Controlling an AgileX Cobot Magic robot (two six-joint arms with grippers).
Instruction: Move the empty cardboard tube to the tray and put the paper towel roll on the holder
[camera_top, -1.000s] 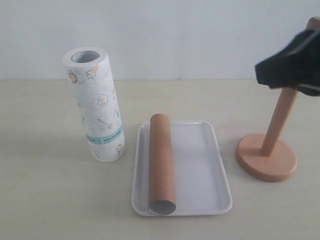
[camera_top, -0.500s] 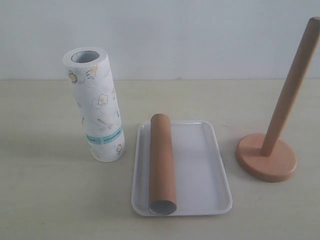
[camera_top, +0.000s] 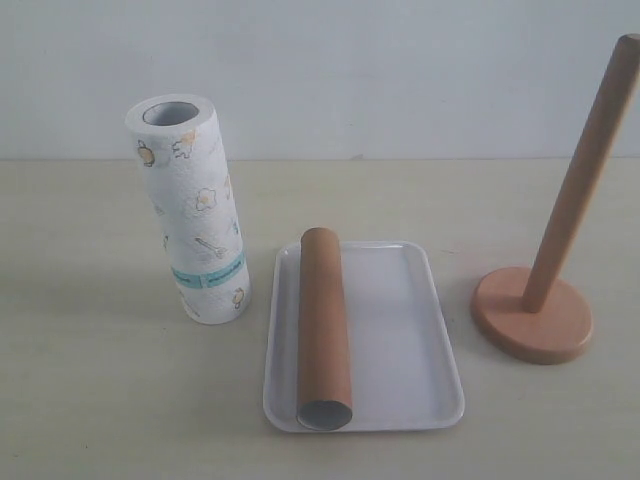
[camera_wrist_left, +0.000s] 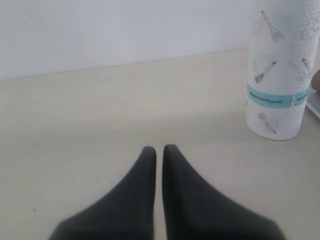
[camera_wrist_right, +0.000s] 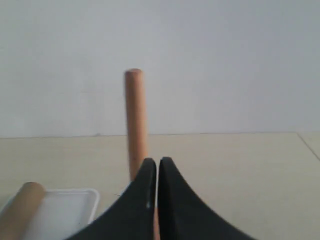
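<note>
The brown cardboard tube (camera_top: 324, 325) lies lengthwise along the left side of the white tray (camera_top: 405, 330). Left of the tray the printed paper towel roll (camera_top: 190, 210) stands upright on the table. At the right stands the wooden holder (camera_top: 545, 300), its rod bare. Neither gripper shows in the exterior view. In the left wrist view my left gripper (camera_wrist_left: 159, 150) is shut and empty above bare table, with the paper towel roll (camera_wrist_left: 280, 70) some way off. In the right wrist view my right gripper (camera_wrist_right: 157, 162) is shut and empty, the holder's rod (camera_wrist_right: 136, 120) behind it, the tube (camera_wrist_right: 20, 210) and tray (camera_wrist_right: 70, 210) to one side.
A pale wall (camera_top: 350, 70) bounds the beige table's far edge. Open tabletop (camera_top: 100, 400) stretches in front of the roll and between the tray and the holder's base.
One second ago the right gripper hung in front of the holder's rod at the upper right of the exterior view; it has since withdrawn out of that view. The objects have not moved.
</note>
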